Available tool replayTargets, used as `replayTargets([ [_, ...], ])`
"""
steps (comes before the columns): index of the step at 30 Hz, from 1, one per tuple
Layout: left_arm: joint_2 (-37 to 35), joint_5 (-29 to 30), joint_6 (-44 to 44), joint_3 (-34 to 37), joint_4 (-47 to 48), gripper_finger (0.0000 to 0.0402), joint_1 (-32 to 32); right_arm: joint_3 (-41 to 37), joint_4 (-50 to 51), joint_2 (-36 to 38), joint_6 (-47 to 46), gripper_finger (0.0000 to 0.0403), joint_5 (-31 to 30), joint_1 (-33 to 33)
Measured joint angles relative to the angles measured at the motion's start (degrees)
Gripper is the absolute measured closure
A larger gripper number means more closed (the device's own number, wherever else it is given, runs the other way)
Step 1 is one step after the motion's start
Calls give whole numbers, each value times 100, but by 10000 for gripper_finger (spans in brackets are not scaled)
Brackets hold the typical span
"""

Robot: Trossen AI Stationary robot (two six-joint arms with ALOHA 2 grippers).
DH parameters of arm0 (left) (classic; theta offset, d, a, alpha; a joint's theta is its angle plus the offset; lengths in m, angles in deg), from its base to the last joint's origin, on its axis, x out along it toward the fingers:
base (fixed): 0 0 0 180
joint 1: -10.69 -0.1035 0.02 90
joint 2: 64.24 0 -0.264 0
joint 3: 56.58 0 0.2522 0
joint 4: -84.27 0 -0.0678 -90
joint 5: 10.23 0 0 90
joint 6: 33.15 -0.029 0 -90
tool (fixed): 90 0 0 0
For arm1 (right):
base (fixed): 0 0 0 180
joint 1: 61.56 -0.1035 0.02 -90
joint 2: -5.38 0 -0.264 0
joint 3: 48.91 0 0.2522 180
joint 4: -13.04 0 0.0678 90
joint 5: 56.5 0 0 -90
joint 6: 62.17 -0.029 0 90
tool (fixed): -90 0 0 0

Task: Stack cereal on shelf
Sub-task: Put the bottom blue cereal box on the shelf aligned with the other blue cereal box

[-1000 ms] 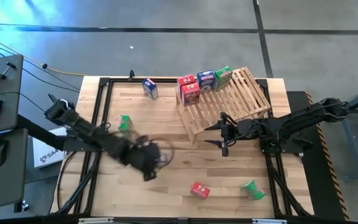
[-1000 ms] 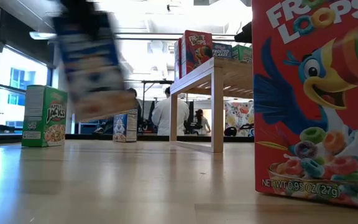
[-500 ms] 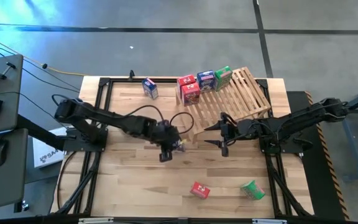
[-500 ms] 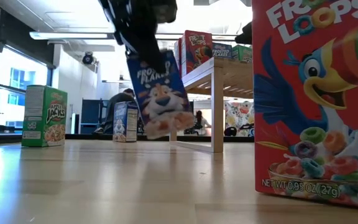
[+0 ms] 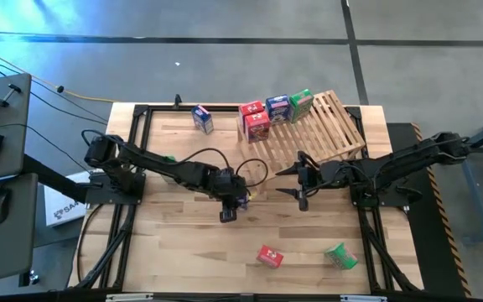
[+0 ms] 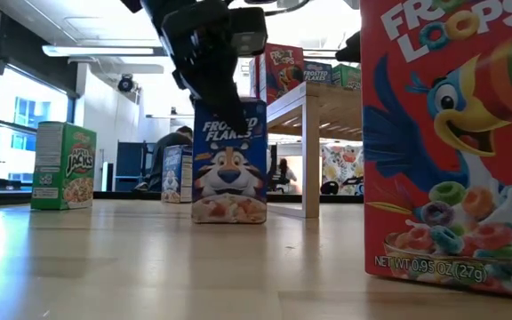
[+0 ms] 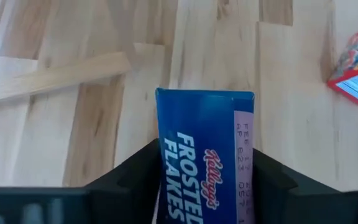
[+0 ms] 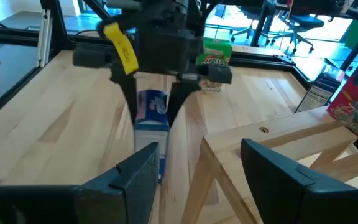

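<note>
My left gripper [image 5: 230, 201] is opening around a blue Frosted Flakes cereal box [image 6: 229, 160] near the table's middle, just in front of the shelf's low edge. The box also shows in the left wrist view [image 7: 204, 162]. The shelf [image 5: 317, 138] is a tilted slatted wooden rack at the far right. It carries two red [image 5: 255, 122] boxes, a blue [image 5: 277, 107] and a green box [image 5: 301, 102] at its upper end. My right gripper [image 5: 298, 180] is open and empty, right of the blue box, by the shelf's low edge. My left gripper is letting go of the blue box between its two fingers [image 8: 128, 102], one on each side of its upper part [image 8: 151, 99]. The fingers come from above, pointing down. The box stands upright, and its bottom [image 6: 229, 219] appears to rest on the tabletop.
Loose boxes stand on the table: a blue one [image 5: 201, 119] at the far side, a green one [image 5: 168, 159] partly behind my left arm, a red one [image 5: 268, 256] and a green one [image 5: 340, 256] near the front edge. People show in the room beyond.
My left gripper has swung from the table's left side toward the right and the shelf, carrying the blue box, then gone down. The box hung tilted above the table half a second ago and now stands upright on the tabletop.
</note>
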Motion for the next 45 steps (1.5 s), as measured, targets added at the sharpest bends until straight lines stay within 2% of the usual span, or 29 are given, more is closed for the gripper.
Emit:
replayTargets([
  [5,-280,98,-11,12,8,182,178,0,88,0,134,173,-13,-156],
  [9,-644,496,-156,86,-60,171,498,0,-50,0,-6,143,-13,-376],
  [13,-1248,966,-175,812,-859,173,817,251,-2,-206,-319,114,37,-539],
  [18,-2172,1416,-80,2224,-2466,178,1112,985,216,-1072,-235,102,53,-634],
  [21,-2666,1597,-230,3032,-3488,184,1219,1548,517,-1688,-395,102,45,-604],
  [26,-3133,2402,-288,3958,-4140,200,1183,2745,1413,-2684,-676,102,32,-425],
  [32,-3202,2472,-415,4283,-4653,228,1205,4013,2770,-3737,-726,102,79,-298],
  [37,-3370,2526,-664,4602,-5298,259,1379,4820,3271,-4464,-770,102,191,-189],
  [41,-3469,2556,-739,4752,-5510,277,1490,5178,3556,-4780,-828,102,-45,-146],
  [45,-3513,2564,-759,4749,-5503,291,1606,5254,3577,-4909,-862,102,191,-97],
])
